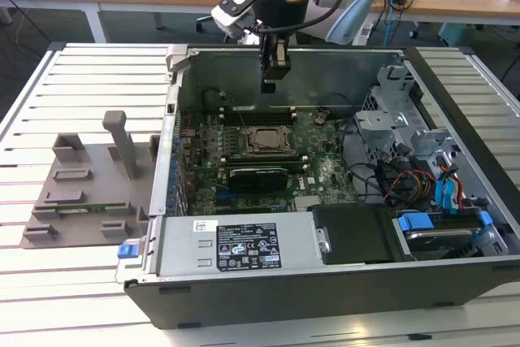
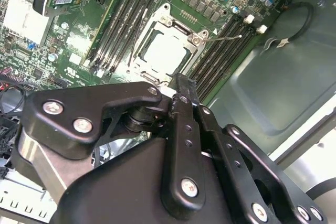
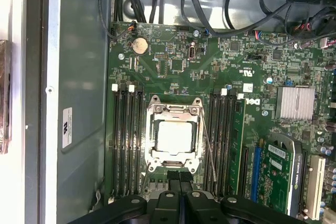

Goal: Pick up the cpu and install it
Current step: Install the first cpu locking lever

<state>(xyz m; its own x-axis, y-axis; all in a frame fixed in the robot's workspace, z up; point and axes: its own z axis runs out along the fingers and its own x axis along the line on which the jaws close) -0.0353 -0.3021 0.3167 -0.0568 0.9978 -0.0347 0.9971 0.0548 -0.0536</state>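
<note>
Hovering closed, the hand (image 1: 270, 84) hangs near the socketed cpu (image 3: 173, 137).

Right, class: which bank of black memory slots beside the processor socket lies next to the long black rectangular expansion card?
The bank lower in the exterior view, between socket and card; the other bank runs beside the grey metal case wall.

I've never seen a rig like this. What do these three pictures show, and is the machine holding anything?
A robot arm's tool hangs over an open computer case lying on a slatted table. The exterior view comes from a camera off the arm. Both wrist views ride on the arm and look at the motherboard. The silvery square cpu sits in its socket there. The tool looks shut, with nothing held. A grey tray lies beside the case, on the exterior view's left.
</note>
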